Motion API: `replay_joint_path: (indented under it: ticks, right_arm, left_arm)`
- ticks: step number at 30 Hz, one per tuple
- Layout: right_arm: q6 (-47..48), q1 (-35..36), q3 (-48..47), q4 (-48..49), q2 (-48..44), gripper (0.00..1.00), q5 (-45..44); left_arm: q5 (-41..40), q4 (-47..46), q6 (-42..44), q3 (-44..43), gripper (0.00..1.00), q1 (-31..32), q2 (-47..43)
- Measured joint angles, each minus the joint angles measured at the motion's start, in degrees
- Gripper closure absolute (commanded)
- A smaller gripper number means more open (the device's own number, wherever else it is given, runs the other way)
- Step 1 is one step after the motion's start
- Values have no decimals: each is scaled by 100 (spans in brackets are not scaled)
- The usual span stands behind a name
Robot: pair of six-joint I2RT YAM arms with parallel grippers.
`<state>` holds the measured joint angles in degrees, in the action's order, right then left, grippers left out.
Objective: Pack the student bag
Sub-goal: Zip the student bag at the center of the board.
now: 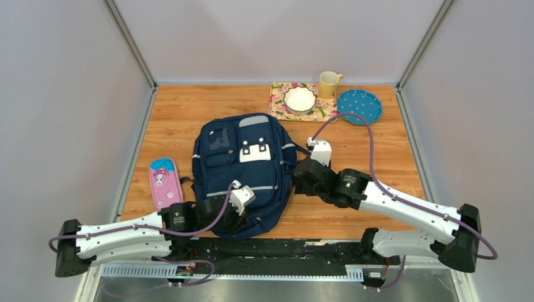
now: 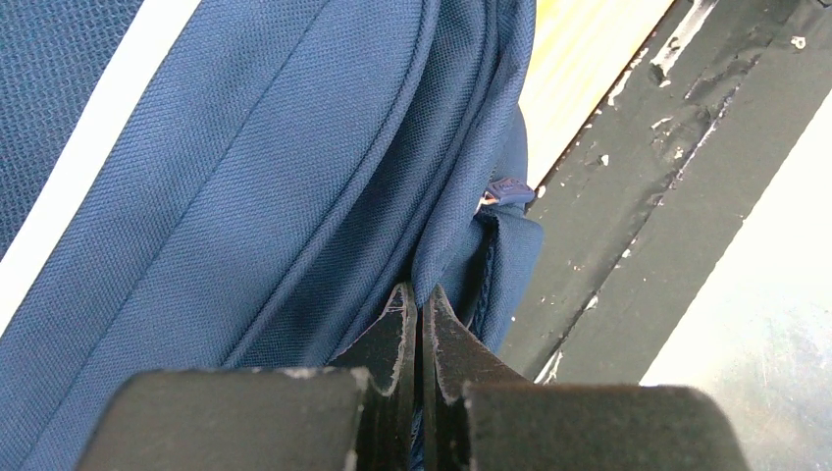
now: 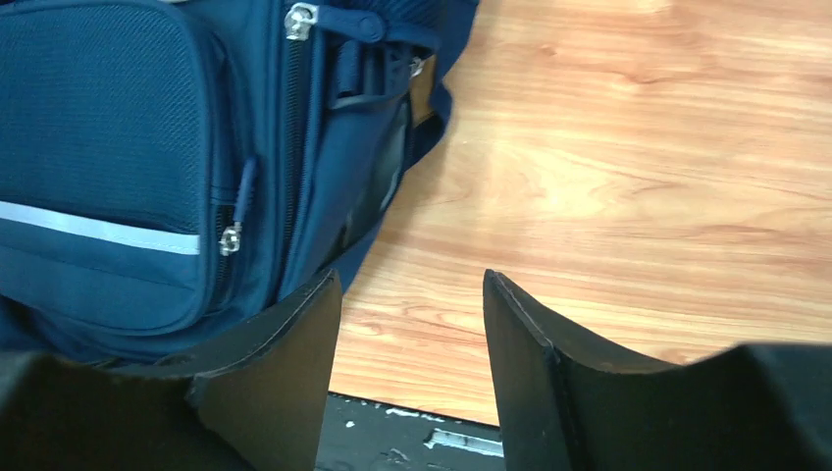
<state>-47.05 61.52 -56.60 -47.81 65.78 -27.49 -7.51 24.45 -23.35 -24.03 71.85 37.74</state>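
The student bag (image 1: 242,170), a navy backpack with grey stripes and a white patch, lies flat in the middle of the wooden table. My left gripper (image 1: 234,220) sits at the bag's near edge. Its jaws are shut, with a fold of the blue fabric (image 2: 461,177) pinched between the tips of the left gripper (image 2: 420,294). My right gripper (image 1: 296,175) hovers just off the bag's right side. In the right wrist view the right gripper (image 3: 410,283) is open over bare wood, with nothing between its fingers, and the bag's zipped side pocket (image 3: 108,147) lies to its left.
A pink pencil case (image 1: 164,182) lies left of the bag. At the back right are a white bowl (image 1: 300,99) on a floral mat (image 1: 277,108), a yellow mug (image 1: 329,83) and a blue dotted plate (image 1: 359,106). A black rail (image 1: 283,248) runs along the near edge.
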Motion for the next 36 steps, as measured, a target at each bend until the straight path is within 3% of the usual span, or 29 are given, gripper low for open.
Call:
replay_joint_path:
  ticks: [6, 12, 22, 29, 33, 36]
  right_arm:
    - [50, 31, 267, -70, -610, 41, -175]
    - [-179, 31, 1150, 986, -973, 41, 605]
    - [-634, -918, 1714, 3023, -295, 41, 1860]
    - [-761, -1062, 1596, 3230, 367, 44, 2302]
    - [-831, -1067, 1596, 3259, 378, 62, 2347]
    - [-868, -1067, 1580, 3318, 457, 86, 2420]
  left_arm:
    - [-55, 114, -17, 0, 100, 0, -122]
    - [-28, 96, -15, 0, 100, 0, -35]
    - [11, 63, -11, 0, 100, -2, 22]
    - [11, 87, -11, 0, 100, -4, 20]
    - [11, 90, -11, 0, 100, -4, 2]
    - [11, 90, 4, 0, 100, -4, -7]
